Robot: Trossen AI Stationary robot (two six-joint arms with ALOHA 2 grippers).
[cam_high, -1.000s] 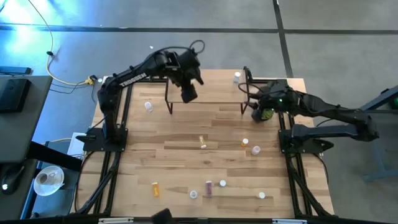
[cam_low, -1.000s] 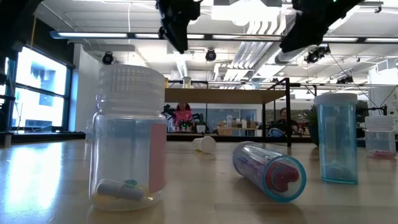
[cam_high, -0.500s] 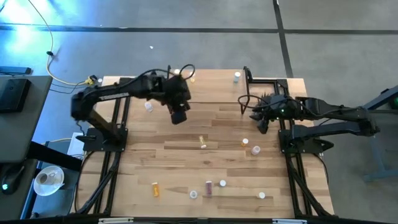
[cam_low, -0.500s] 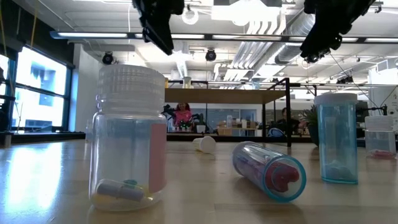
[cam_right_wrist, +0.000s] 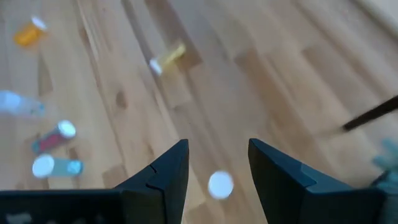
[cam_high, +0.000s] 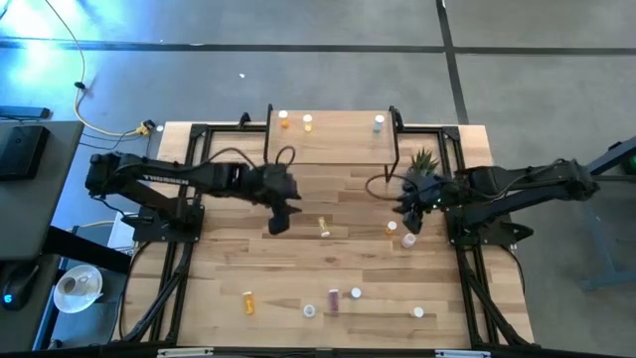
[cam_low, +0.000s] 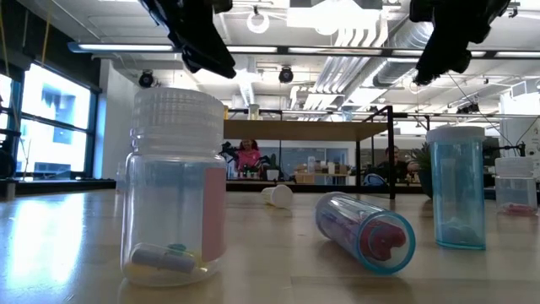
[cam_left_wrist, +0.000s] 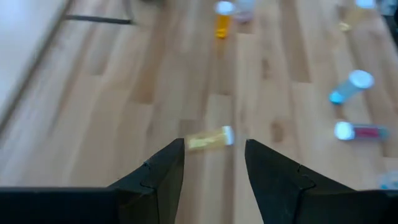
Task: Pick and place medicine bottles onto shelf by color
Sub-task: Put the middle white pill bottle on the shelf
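Overhead, the left hand (cam_high: 277,223) hangs part-open and empty beside a yellow bottle (cam_high: 323,228); the right hand (cam_high: 408,217), part-open and empty too, hovers over a white-capped bottle (cam_high: 408,240) on the table (cam_high: 298,268).

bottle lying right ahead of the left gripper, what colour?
Yellow-orange bottle with a white cap, lying on its side. Left wrist view shows it best.

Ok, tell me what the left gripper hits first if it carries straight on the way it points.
Most likely the yellow bottle lying on the table, seen just past the open left gripper; depth is uncertain.
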